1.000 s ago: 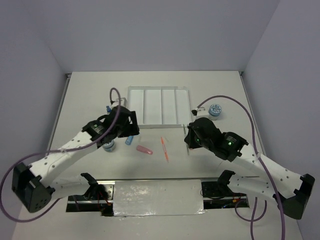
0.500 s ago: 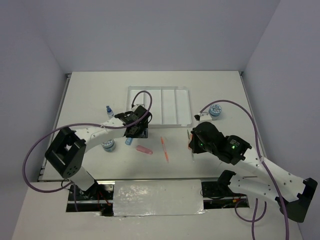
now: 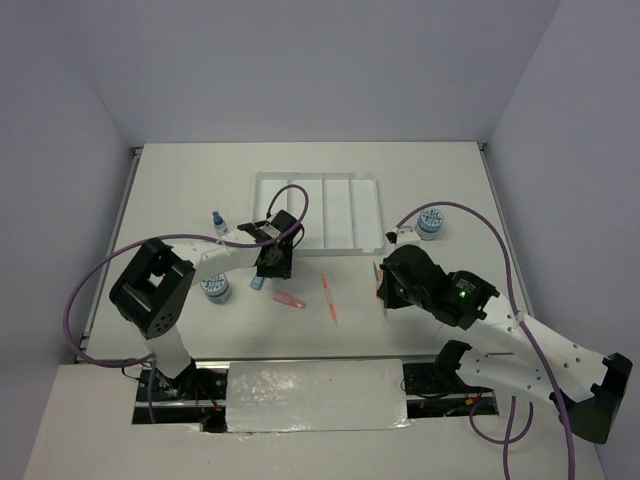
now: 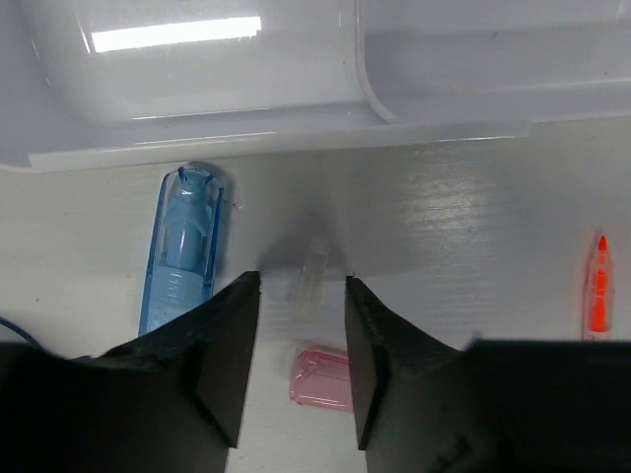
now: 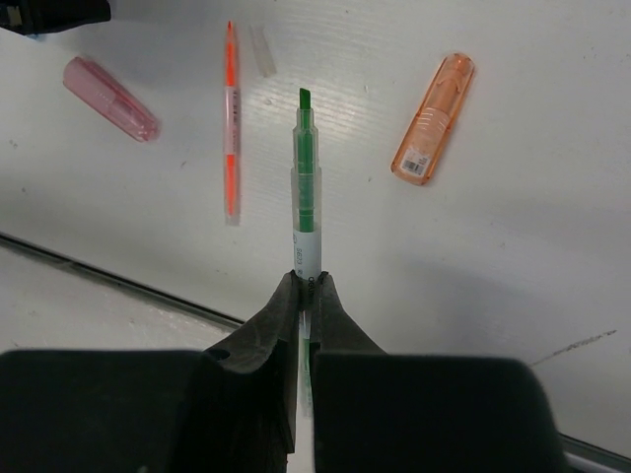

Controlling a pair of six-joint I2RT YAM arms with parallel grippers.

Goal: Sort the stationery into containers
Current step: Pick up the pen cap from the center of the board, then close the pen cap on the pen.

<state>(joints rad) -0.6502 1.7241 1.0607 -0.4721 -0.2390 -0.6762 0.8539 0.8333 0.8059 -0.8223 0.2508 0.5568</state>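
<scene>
The tray [image 3: 320, 176] at upper centre is plain glossy white. Below it lie a see-through blue stick [image 4: 182, 246] and a pale pink stick [image 4: 322, 374]. I see a bright orange pen [image 5: 230, 118], a green pen [image 5: 306, 197] with a white label band, a translucent orange stick [image 5: 432, 118], and at right a disc [image 3: 431, 220] patterned blue-grey

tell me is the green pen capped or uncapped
Uncapped: the green pen, held in the right gripper, shows its bare chisel tip.

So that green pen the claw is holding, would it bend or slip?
Probably stiff: the green pen juts straight out of the right claw without drooping. Thin, so likely light. Pinched near its middle, its smooth barrel might pivot or slip.
</scene>
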